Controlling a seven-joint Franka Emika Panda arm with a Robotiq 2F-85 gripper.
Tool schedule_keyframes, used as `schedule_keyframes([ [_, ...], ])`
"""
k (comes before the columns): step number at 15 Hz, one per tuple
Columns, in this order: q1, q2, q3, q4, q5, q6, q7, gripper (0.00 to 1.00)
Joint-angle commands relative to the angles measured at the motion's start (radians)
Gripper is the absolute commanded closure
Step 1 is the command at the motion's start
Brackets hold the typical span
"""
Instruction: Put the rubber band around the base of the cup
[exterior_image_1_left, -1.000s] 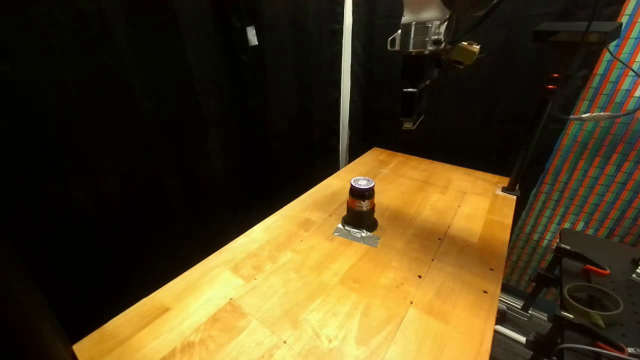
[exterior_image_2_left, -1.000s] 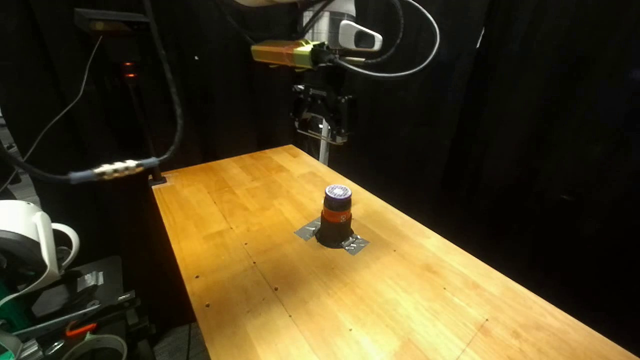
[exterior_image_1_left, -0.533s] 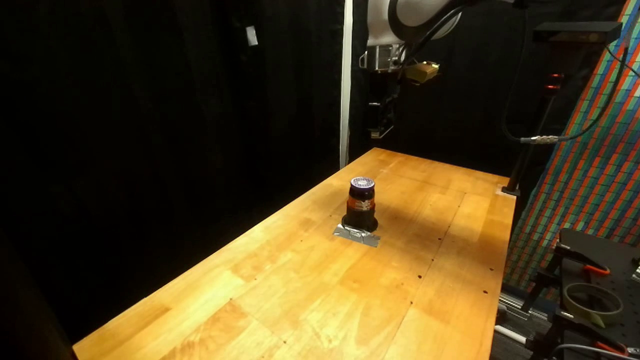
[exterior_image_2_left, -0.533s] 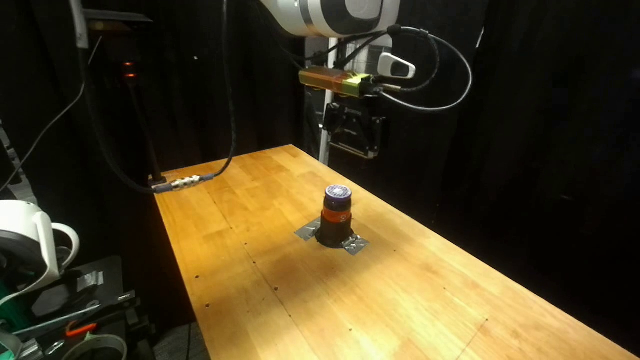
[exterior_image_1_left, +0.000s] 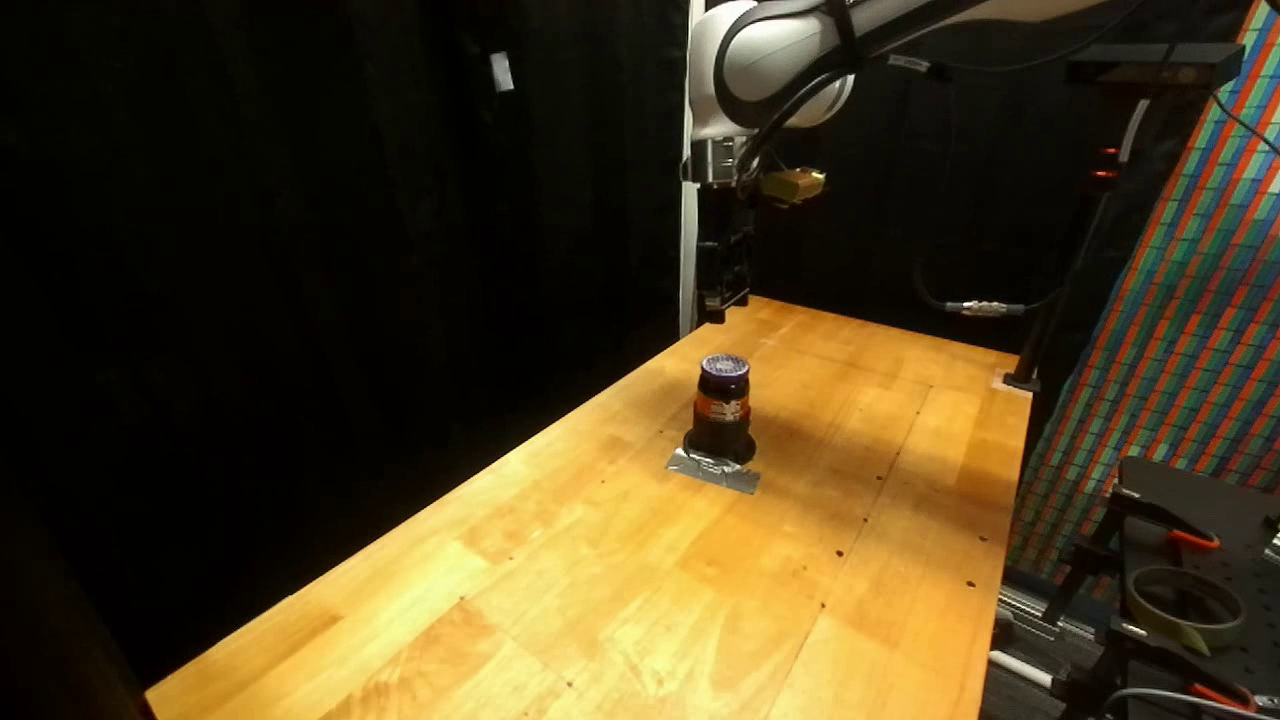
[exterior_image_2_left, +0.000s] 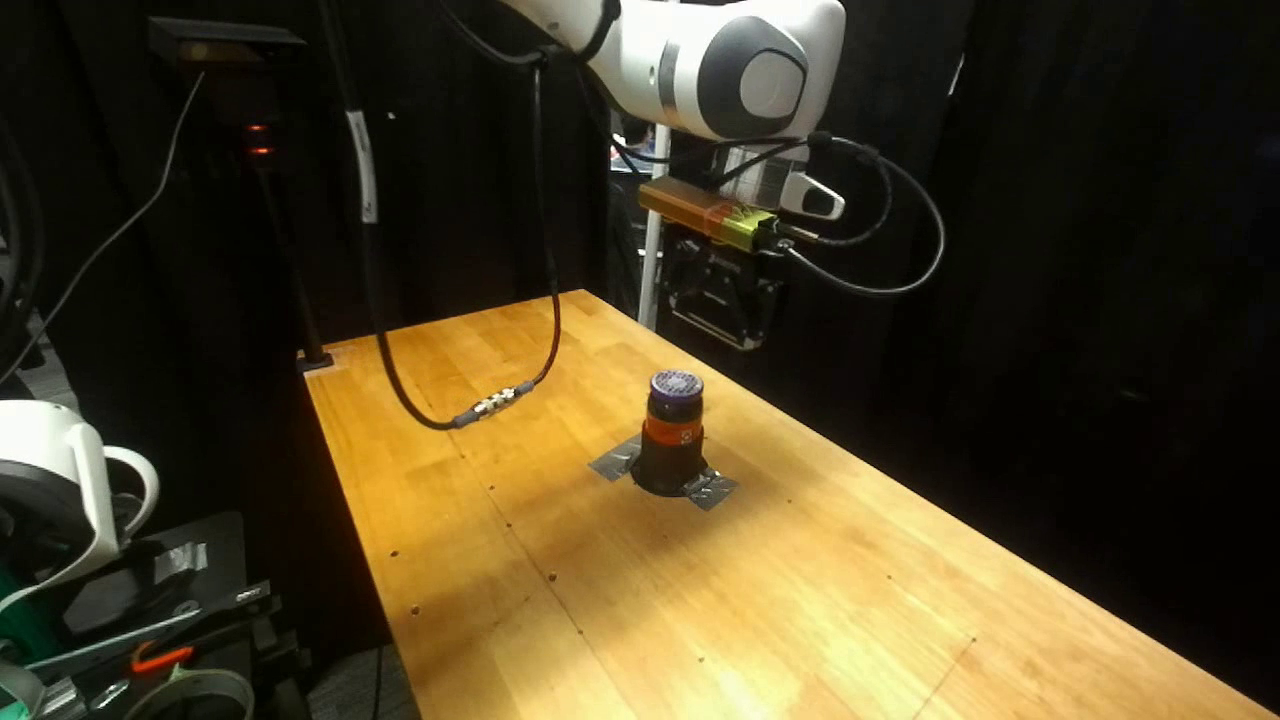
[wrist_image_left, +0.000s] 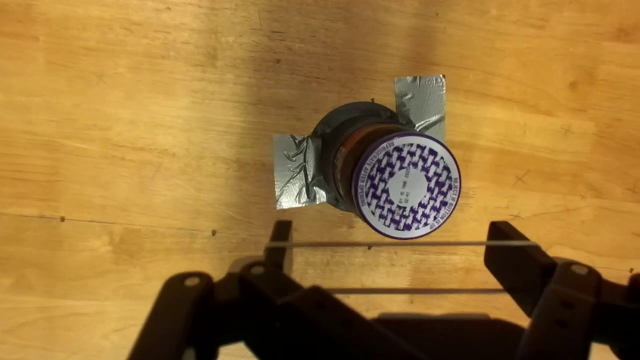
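The cup (exterior_image_1_left: 722, 412) stands upright on the wooden table. It is dark with an orange band, a white-and-purple patterned lid and a wider black base; it shows in an exterior view (exterior_image_2_left: 672, 432) and in the wrist view (wrist_image_left: 407, 185). My gripper (wrist_image_left: 391, 245) is open, with the rubber band (wrist_image_left: 410, 291) stretched around its two fingers in two parallel strands. In both exterior views the gripper (exterior_image_1_left: 724, 310) (exterior_image_2_left: 715, 325) hangs above table height, apart from the cup, toward the table's far end. In the wrist view the cup's lid lies just beyond the front strand.
Silver tape strips (wrist_image_left: 299, 172) (exterior_image_2_left: 712, 490) hold the cup's base to the wooden table (exterior_image_2_left: 820, 580). A hanging arm cable (exterior_image_2_left: 495, 402) loops in front of the table's far part. A black post (exterior_image_1_left: 1040, 330) stands at a far corner. A dark side cart (exterior_image_1_left: 1190, 500) stands beside the table.
The arm has moved lower and closer to the cup, shifting left in an exterior view and right in an exterior view. The fingers stay spread with the band on them. The cup has not moved.
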Motion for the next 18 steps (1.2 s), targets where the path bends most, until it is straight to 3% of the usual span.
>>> schedule_keyframes([
  [1, 0.0, 0.125, 0.01, 0.171, 0.019, -0.094, -0.017, 0.0],
  [11, 0.04, 0.318, 0.003, 0.366, -0.003, -0.164, 0.011, 0.0],
  [18, 0.079, 0.349, -0.015, 0.424, -0.054, -0.415, 0.031, 0.0],
])
